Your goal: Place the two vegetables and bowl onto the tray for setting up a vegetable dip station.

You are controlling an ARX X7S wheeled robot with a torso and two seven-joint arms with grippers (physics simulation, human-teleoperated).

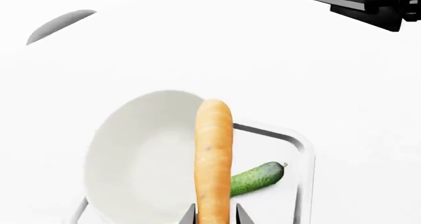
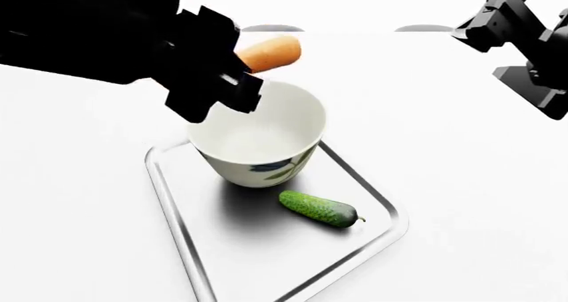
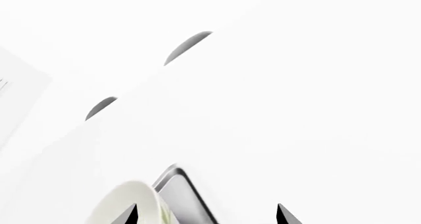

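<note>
The silver tray [image 2: 253,252] lies on the white table in front of me. On it stands the cream bowl [image 2: 266,172] with a blue and green pattern, and its plain inside holds nothing. The dark-green cucumber [image 2: 318,208] rests on the tray just near of the bowl. My left gripper [image 1: 216,215] is shut on the orange carrot [image 1: 214,155]. It holds the carrot in the air above the bowl's far-left rim, with the carrot [image 2: 271,53] pointing away to the right. My right gripper [image 3: 207,215] is open and holds nothing, raised at the far right, off the tray.
Two grey oval marks [image 2: 271,28] [image 2: 424,28] show at the far edge of the white table. The right arm [image 2: 519,36] hangs high at the far right. Bare white tabletop surrounds the tray on all sides.
</note>
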